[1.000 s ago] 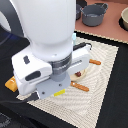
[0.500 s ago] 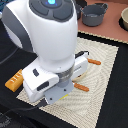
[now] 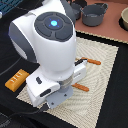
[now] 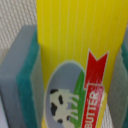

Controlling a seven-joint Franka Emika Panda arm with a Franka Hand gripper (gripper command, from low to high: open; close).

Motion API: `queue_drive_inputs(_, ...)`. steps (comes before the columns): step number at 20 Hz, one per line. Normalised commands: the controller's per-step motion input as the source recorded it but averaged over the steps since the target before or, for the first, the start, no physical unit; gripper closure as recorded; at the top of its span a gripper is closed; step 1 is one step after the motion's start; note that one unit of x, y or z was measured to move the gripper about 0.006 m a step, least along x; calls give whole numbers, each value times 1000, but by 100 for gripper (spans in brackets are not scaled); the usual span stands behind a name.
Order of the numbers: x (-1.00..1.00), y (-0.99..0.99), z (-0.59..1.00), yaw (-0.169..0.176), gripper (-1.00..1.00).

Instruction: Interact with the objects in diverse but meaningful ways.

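Your pincer has its grey, green-padded fingers standing on either side of the bright yellow rectangular box, the one with the cow and "BUTTER" printed on its face, and the box fills nearly the whole wrist view. You cannot tell from that view whether the pads press on the box or only flank it closely, so treat the grip as unproven. In the exterior view the arm's white body hides the box but not the pincer, over the middle of the beige mat on the dark surface. If you lift now with a loose or off-centre hold, the smooth box could tilt, slip out and drop among the orange-handled fork and knife lying just beside the arm. The orange-yellow ridged block sits off the mat near the surface's edge at the exterior view's left, so a wide swing that way could knock it off.
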Motion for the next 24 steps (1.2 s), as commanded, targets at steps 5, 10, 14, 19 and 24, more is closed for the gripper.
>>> queue_drive_inputs(5,85,-126,-67,3,-100)
queue_drive_inputs(10,244,-32,963,27,-100)
queue_drive_inputs(14,124,0,974,14,-100)
queue_drive_inputs(19,-32,66,567,51,-100)
queue_drive_inputs(24,-271,125,128,23,-100)
